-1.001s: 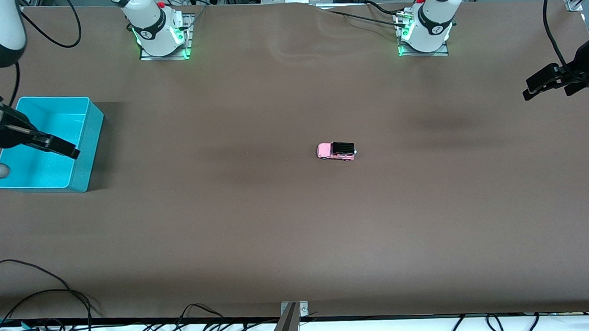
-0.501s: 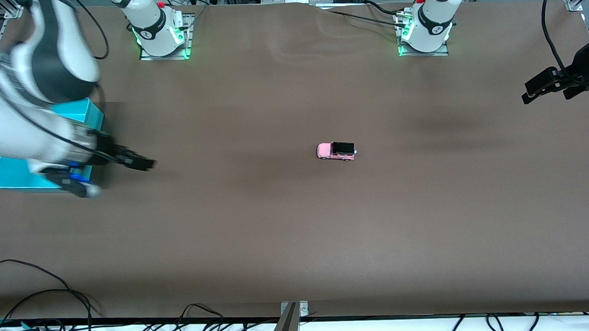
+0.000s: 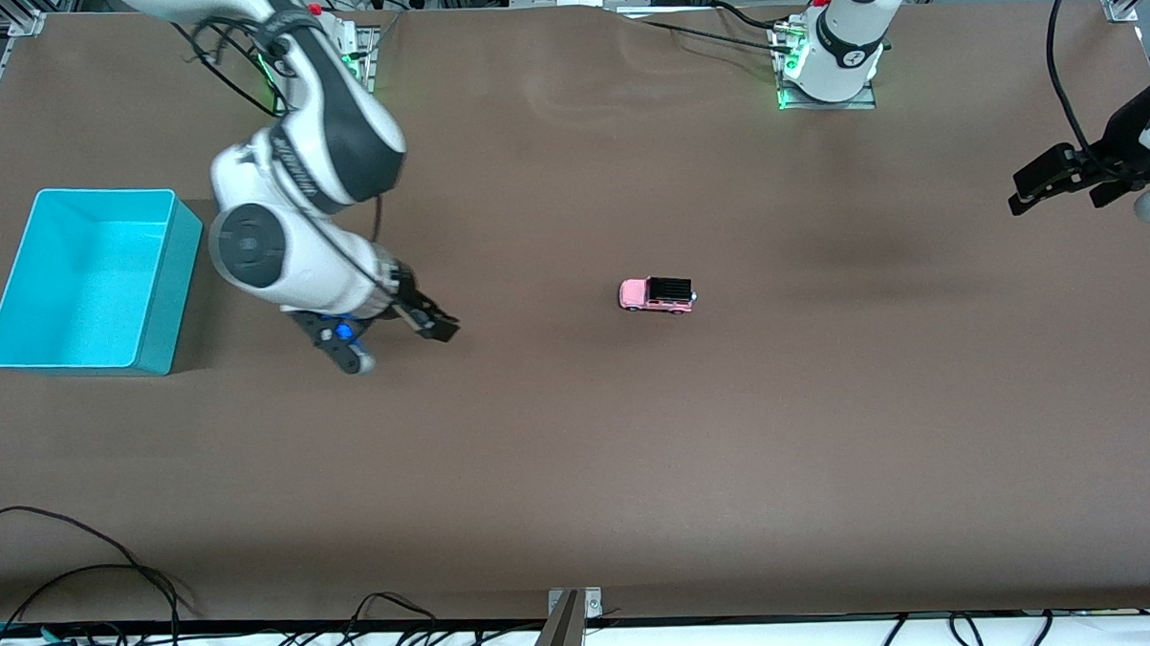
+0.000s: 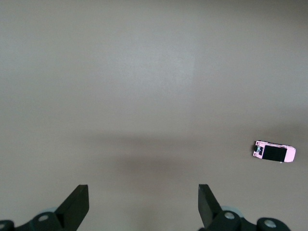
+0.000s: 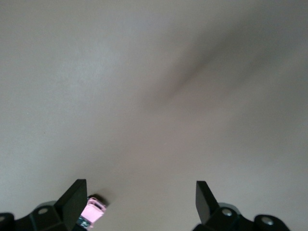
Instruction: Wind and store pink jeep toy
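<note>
The right gripper [image 3: 432, 323] hangs high over bare table between the turquoise bin [image 3: 158, 309] and the pink jeep toy [image 3: 657, 294], its 2 fingers spread wide with nothing between them; in the right wrist view the fingers [image 5: 74, 199] stand apart and the toy's pink end shows beside 1 of them. The pink jeep toy sits upright on its wheels near the middle of the brown table [image 3: 580, 476], its pink hood toward the right arm's end, clear of both grippers; the turquoise bin stands at the right arm's end of the table. The left gripper [image 3: 1034, 187] hovers over the table's edge at the left arm's end, likewise wide open and holding nothing.
</note>
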